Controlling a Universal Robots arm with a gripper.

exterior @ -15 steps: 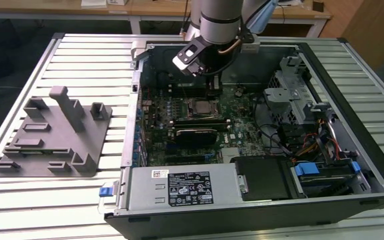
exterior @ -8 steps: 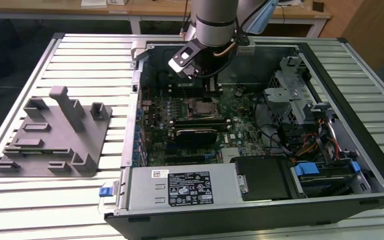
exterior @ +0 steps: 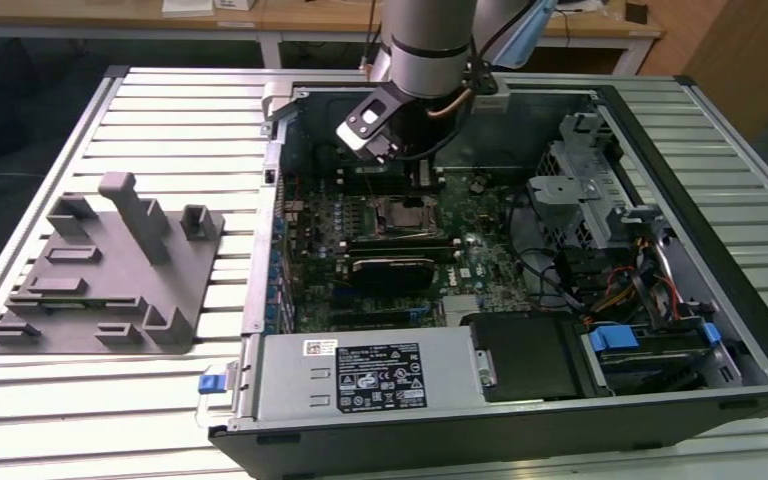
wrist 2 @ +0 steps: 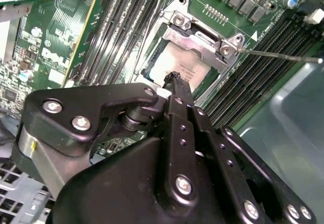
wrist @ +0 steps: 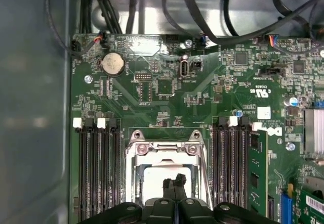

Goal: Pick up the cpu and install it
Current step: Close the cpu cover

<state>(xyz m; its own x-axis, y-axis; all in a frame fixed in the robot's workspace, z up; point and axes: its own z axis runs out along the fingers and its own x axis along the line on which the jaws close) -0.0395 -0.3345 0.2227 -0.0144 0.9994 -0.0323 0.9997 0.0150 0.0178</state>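
Setting: We are looking at an open computer case (exterior: pixel 744 330) lying on a slatted metal counter (exterior: pixel 157 110). A grey fixture block (exterior: pixel 104 270) is sitting on the counter at the exterior view's left.
Arm: The robot arm (exterior: pixel 431 45) is reaching down from the upper middle of the exterior view into the case, above the green motherboard (wrist: pixel 167 97).
Tool: In the first wrist view the tool (wrist: pixel 174 181) is hanging low over the socket. Its two black fingers are pressing together with nothing visible between them, so we are reading it as closed and empty.
Cpu: In the second wrist view the cpu (wrist 2: pixel 186 64), silvery with a pale edge, is lying flat inside the socket, just beyond the fingertips. We are not able to tell whether the tips are touching it.
Socket frame: The metal socket frame (wrist 2: pixel 200 38) is lying over one edge of the chip, and a thin lever rod (wrist 2: pixel 283 56) is sticking out beside it.
Step in hand: We are judging that the chip is already placed, and that the work is standing at the seating end of the install.
What further motion calls for: We are judging that any move here needs slow, straight travel. The fingers need to be keeping clear of the frame, the rod and the memory slots (wrist: pixel 96 173) flanking the socket, with no sideways push on the chip.
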